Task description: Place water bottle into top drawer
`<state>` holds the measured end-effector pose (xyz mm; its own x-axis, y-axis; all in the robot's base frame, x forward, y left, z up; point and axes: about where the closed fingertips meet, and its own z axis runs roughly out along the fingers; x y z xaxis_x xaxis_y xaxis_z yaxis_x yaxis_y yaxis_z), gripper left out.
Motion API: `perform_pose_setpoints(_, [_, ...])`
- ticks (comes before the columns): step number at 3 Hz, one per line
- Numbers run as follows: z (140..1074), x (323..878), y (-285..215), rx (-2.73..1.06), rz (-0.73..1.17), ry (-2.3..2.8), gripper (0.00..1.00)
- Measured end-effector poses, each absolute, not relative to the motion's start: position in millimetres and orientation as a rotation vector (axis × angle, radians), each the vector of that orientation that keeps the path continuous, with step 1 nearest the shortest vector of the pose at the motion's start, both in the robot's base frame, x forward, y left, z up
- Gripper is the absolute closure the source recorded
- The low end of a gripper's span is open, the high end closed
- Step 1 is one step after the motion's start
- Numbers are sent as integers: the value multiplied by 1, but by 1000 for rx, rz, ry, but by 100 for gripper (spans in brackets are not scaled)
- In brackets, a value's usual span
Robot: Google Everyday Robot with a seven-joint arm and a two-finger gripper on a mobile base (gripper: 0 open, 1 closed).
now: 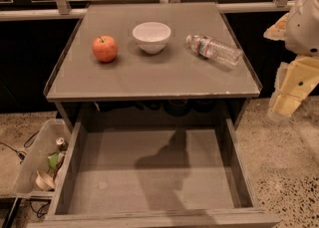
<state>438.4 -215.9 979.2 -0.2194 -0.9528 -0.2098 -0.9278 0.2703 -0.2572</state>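
Note:
The water bottle (215,49) lies on its side on the grey table top (149,80), at the right, white cap toward the bowl. The top drawer (154,172) is pulled open below the table's front edge, and its flat grey bottom is bare. My gripper (285,102) hangs at the right edge of the view, beside the table's front right corner. It is higher than the table top, well apart from the bottle, and nothing shows in it.
A white bowl (151,36) stands at the table's middle back and a red apple (104,49) to its left. A translucent plastic bin (30,160) with trash sits on the floor left of the drawer. My arm's white casing (304,20) is at upper right.

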Motion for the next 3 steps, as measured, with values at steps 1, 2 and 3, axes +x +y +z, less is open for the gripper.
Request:
perform_pose_setpoints(1, [979,438,-216,-1719,-109,2223,0])
perform_pose_setpoints(2, [978,445,-205,-1736,-132,2182,0])
perform_pose_setpoints(3, [974,470,-196,-1723,-129,2109,0])
